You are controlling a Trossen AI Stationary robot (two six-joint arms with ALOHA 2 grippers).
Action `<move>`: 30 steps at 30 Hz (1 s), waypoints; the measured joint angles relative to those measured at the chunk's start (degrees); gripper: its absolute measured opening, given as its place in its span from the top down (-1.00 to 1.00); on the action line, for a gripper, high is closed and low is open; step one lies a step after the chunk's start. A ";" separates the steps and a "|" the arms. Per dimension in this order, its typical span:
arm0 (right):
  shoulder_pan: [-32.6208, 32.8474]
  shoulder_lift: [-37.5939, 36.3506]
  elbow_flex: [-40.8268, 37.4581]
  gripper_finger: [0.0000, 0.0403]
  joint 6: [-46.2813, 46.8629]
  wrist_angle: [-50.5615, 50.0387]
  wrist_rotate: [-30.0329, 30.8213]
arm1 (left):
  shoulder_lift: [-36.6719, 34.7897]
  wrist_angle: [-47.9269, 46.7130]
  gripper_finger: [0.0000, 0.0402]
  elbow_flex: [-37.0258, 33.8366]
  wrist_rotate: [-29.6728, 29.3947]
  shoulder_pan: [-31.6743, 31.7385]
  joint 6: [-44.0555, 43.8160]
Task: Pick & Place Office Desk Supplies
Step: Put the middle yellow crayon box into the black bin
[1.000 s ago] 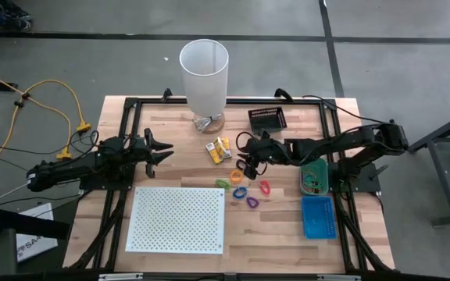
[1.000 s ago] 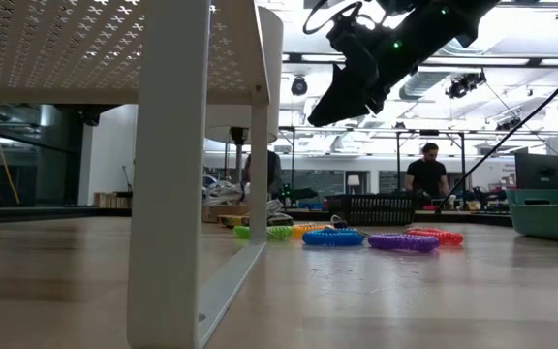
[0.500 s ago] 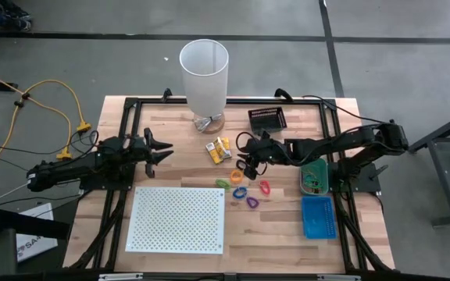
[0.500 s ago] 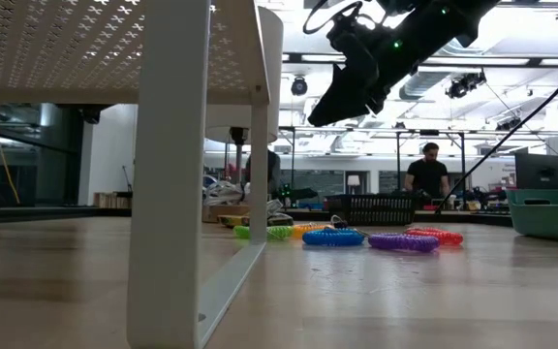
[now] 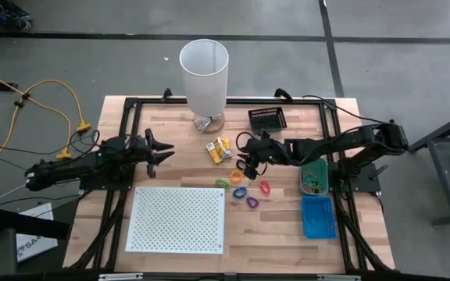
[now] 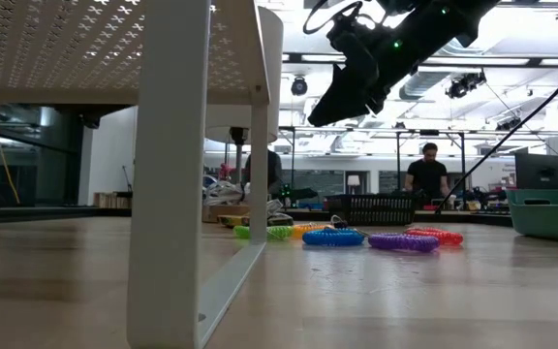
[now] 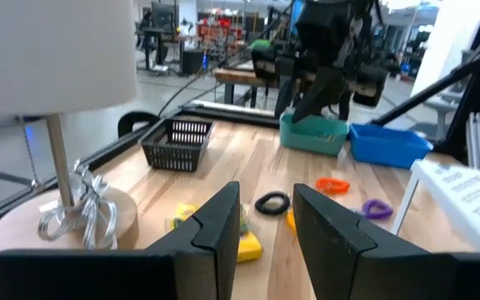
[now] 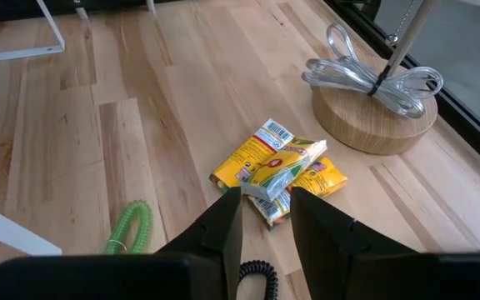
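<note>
Since the right claw (image 5: 243, 165) hangs above the table with its fingers a small gap apart and nothing between them, the nearest target is the packets (image 8: 275, 169). They lie on the wood just ahead of that claw, toward the lamp base (image 8: 376, 113), long axis slanted across the finger gap. Loops (image 5: 244, 191) sit just beside the claw, on the board (image 5: 178, 219) side. Left claw (image 5: 162, 150) waits well apart, fingers also slightly parted, empty. Right arm is nearer, so likely its pick.
</note>
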 joint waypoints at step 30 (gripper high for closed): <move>0.00 0.00 -0.02 0.54 0.00 0.00 0.00 | 42.62 0.19 0.46 21.56 -1.01 -0.01 0.37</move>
